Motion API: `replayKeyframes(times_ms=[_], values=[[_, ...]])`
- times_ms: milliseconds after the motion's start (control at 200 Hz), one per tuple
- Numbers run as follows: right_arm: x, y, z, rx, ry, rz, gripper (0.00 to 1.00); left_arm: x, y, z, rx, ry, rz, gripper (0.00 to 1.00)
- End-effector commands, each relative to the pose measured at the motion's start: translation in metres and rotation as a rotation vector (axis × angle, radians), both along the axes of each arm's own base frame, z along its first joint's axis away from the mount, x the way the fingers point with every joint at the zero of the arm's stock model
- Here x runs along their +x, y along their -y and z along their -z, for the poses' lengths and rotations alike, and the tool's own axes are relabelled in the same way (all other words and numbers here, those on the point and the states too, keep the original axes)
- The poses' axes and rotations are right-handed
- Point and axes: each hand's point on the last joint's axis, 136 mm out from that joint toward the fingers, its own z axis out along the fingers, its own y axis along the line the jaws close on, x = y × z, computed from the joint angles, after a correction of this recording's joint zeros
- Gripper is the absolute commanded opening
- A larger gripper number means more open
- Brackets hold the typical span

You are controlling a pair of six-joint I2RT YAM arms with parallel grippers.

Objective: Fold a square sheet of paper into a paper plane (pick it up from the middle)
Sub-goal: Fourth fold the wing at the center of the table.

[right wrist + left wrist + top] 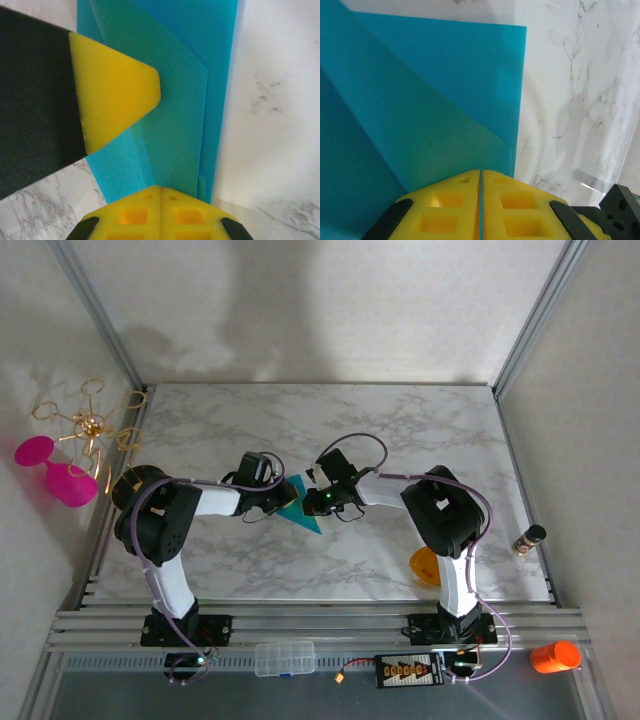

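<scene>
The square sheet of paper is teal-blue and partly folded, lying mid-table as a pointed shape between both grippers. My left gripper comes at it from the left. In the left wrist view its yellow fingertips are shut, with a thin teal strip of the paper pinched between them. My right gripper meets the paper from the right. Its shut tips rest against the layered paper, and no paper shows in their seam. One left finger lies over the paper there.
A small orange bowl sits by the right arm's base. A pink goblet and a gold wire ornament stand off the table's left edge. A small bottle stands just inside its right edge.
</scene>
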Motion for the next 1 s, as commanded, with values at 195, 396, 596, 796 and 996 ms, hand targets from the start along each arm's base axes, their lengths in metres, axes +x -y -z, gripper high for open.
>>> replayKeyframes(times_ms=[195,396,596,796,996], values=[[0.000,-0.017,-0.027,0.068,0.046,-0.050,0.06,-0.011,-0.020,0.038,0.160,-0.114,-0.045,0.10],[-0.004,-0.012,-0.001,0.019,-0.005,-0.030,0.05,-0.016,-0.025,0.047,0.196,-0.147,-0.047,0.10],[-0.021,0.003,0.011,-0.026,-0.047,-0.035,0.05,-0.019,-0.033,0.055,0.244,-0.176,-0.064,0.09],[-0.041,0.021,0.014,-0.059,-0.085,-0.044,0.05,-0.022,-0.038,0.063,0.274,-0.206,-0.079,0.09],[-0.056,0.035,0.014,-0.081,-0.106,-0.041,0.05,-0.022,-0.038,0.063,0.274,-0.207,-0.080,0.09]])
